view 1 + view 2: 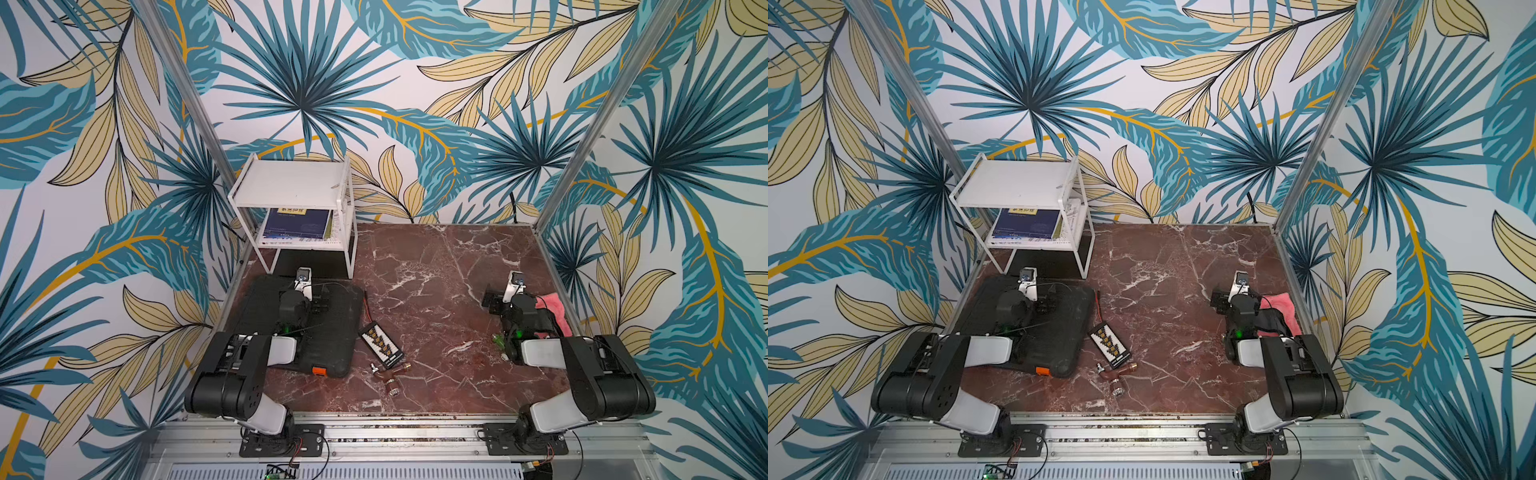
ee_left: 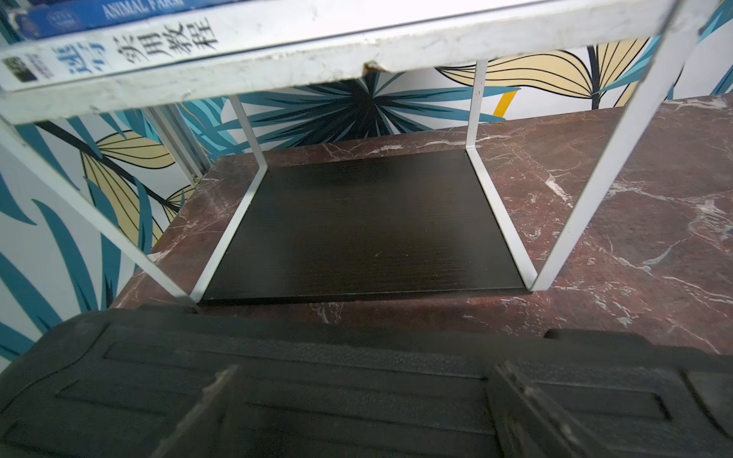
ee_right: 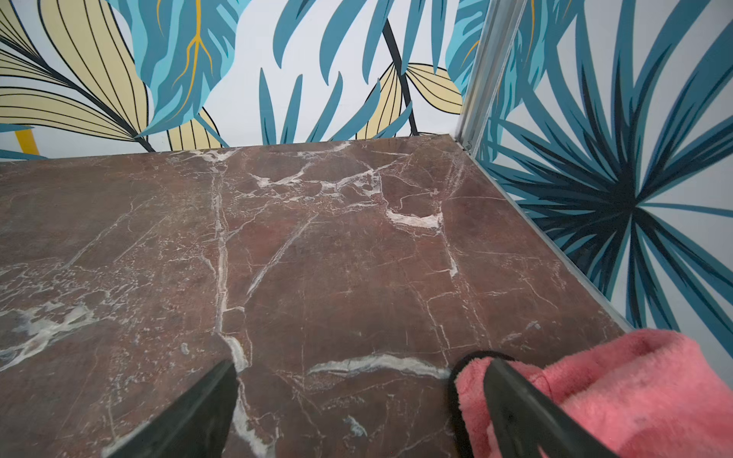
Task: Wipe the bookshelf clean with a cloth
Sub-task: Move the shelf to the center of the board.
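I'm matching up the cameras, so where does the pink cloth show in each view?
Both top views: the cloth lies at the table's right edge.
Left wrist: not in it.
Right wrist: the cloth fills the lower right corner.
Shared landmark: the metal corner post beyond it.

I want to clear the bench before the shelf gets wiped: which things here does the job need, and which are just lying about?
Belong to the job:
bookshelf
cloth

Just lying about:
black ribbed case
connector board
brass pipe fitting
green toy
books on the middle tier
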